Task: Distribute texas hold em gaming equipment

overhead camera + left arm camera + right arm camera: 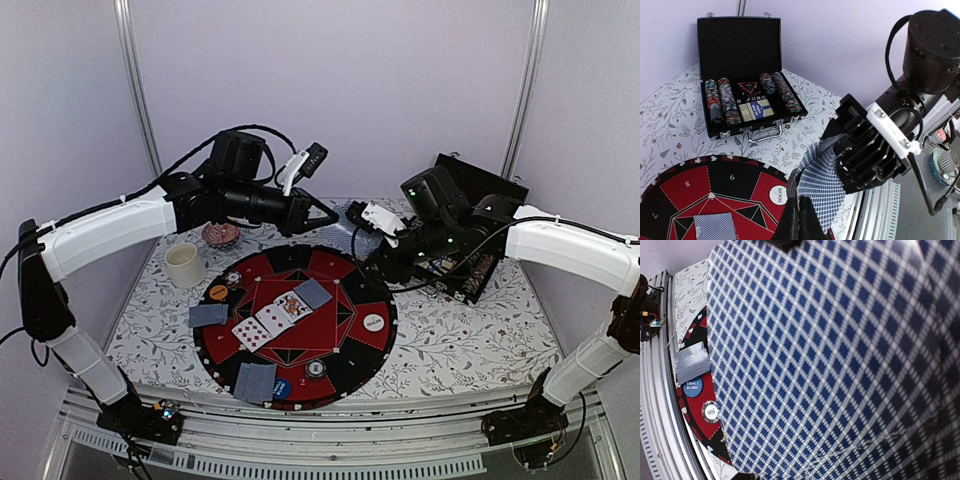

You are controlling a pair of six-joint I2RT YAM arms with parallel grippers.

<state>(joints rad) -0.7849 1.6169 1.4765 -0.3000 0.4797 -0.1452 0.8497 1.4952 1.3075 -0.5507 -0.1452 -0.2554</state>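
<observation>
A fanned deck of blue-backed playing cards [345,228] hangs above the far edge of the round red-and-black poker mat [300,345]. My right gripper [366,230] is shut on the deck; its black ribbed fingers [862,150] clamp the deck [827,185] in the left wrist view. My left gripper [800,215] is shut on the edge of one card of that deck. A card back [830,360] fills the right wrist view and hides the right fingers. On the mat lie face-up cards [270,318], face-down cards [208,315], orange [218,293], white [373,322] and blue [282,389] discs, and a striped chip [316,369].
An open black case [740,30] with rows of poker chips stands at the back right, behind the right arm [470,262]. A white cup [184,265] and a pink bowl [220,234] stand at the left of the mat. A metal rail runs along the near edge.
</observation>
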